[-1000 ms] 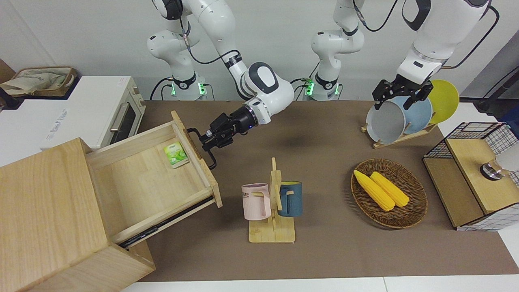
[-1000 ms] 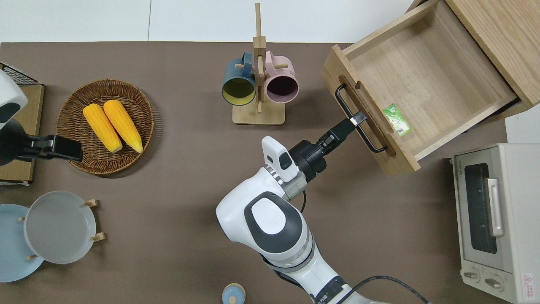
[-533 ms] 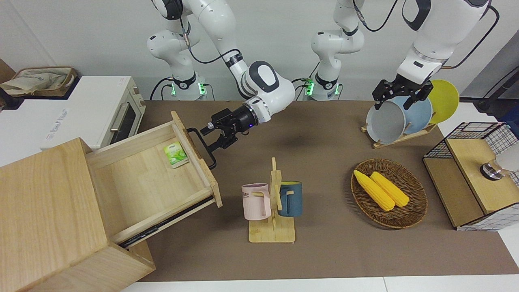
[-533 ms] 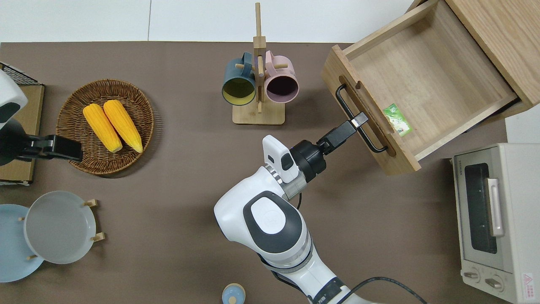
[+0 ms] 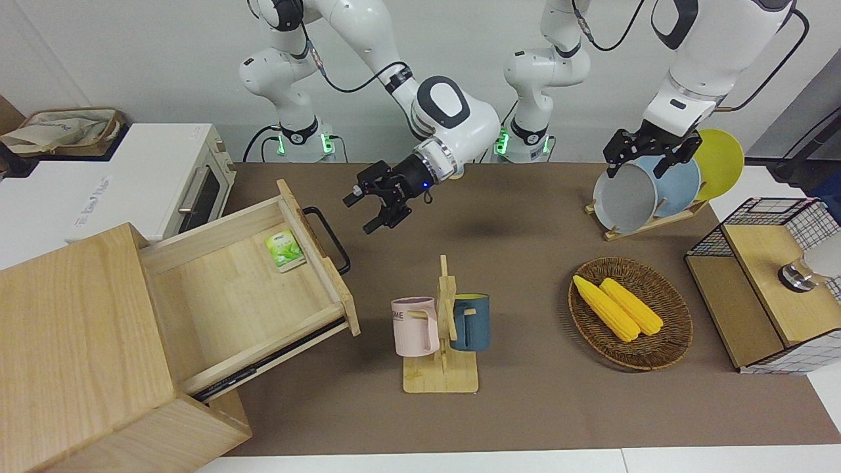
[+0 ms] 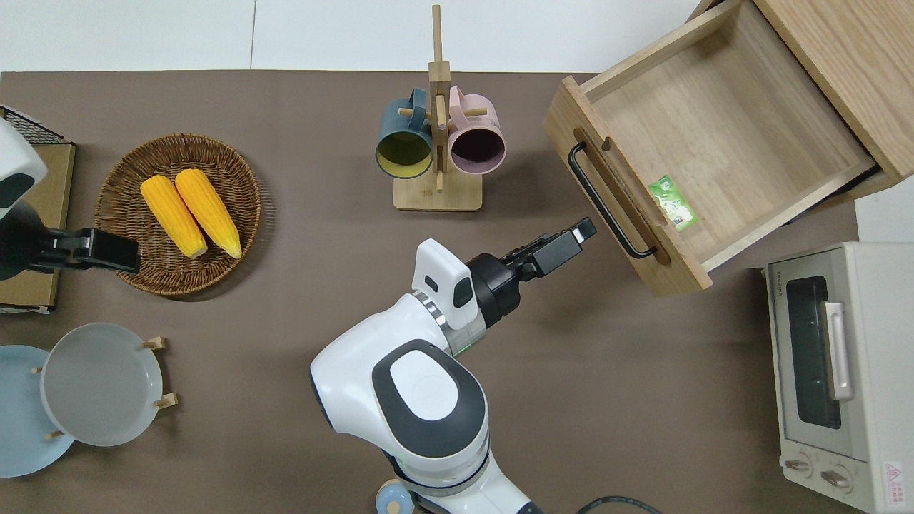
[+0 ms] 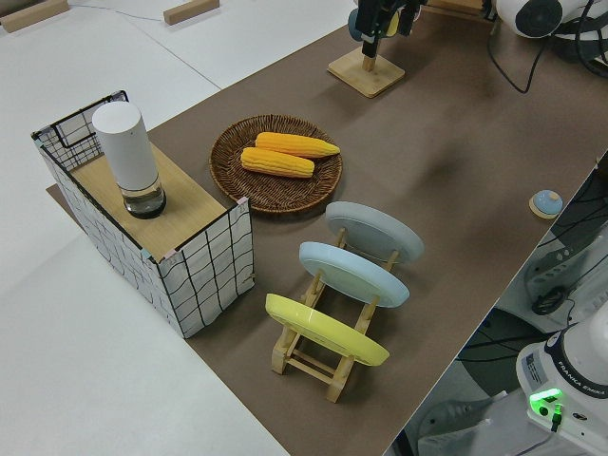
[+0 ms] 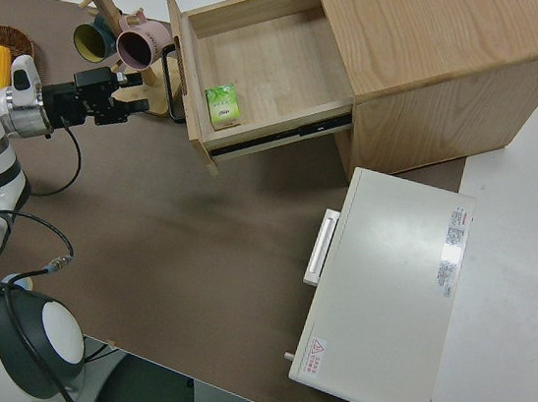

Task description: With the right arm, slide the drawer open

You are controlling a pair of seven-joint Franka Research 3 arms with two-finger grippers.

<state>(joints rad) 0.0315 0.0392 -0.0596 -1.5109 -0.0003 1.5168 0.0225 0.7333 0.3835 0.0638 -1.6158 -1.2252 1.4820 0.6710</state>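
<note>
1. Drawer (image 5: 243,289) stands pulled far out of the wooden cabinet (image 5: 79,355) at the right arm's end of the table (image 5: 525,407).
2. A green packet (image 5: 285,251) lies inside, against the drawer's front panel.
3. Its black bar handle (image 5: 326,238) is free.
4. Right gripper (image 5: 368,210) hangs near the handle, apart from it, fingers spread and holding nothing.
5. Left arm is parked; its gripper (image 5: 647,154) has its fingers spread.

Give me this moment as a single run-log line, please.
drawer: open, green packet inside | right gripper: jaws open, off the handle, over bare table | left arm: parked
</note>
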